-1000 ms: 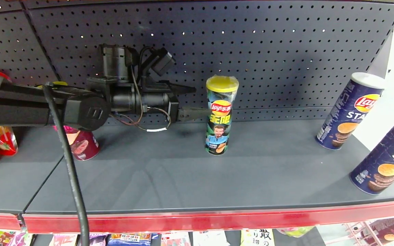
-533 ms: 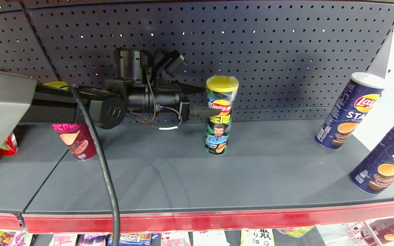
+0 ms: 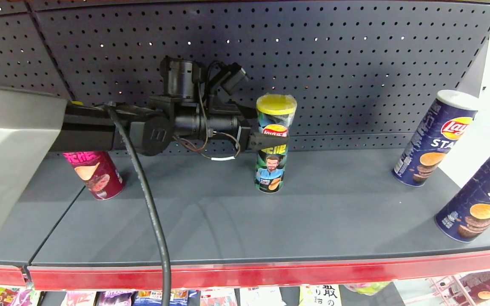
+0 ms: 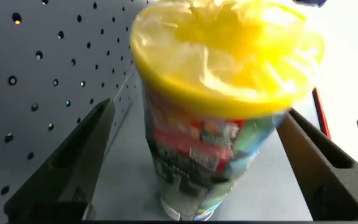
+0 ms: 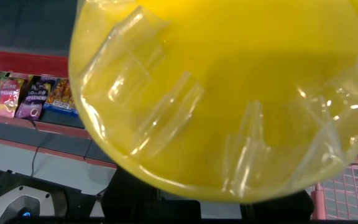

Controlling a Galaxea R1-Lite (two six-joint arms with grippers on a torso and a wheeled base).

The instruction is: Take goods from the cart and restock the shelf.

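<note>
The left jaws stand spread apart, 1 on either side of the upright yellow-lidded chip can [image 3: 270, 170] at the back of the grey shelf [image 3: 228, 221]. The right jaws are clenched on something.

Behind everything you have a dark pegboard [image 3: 355, 63]. At your far right stands a blue can [image 3: 434, 138], with a second blue can [image 3: 481, 195] nearer you. At your left stands a dark red can [image 3: 96, 174]. Below, you see a row of bright snack packets [image 3: 164, 296].
</note>
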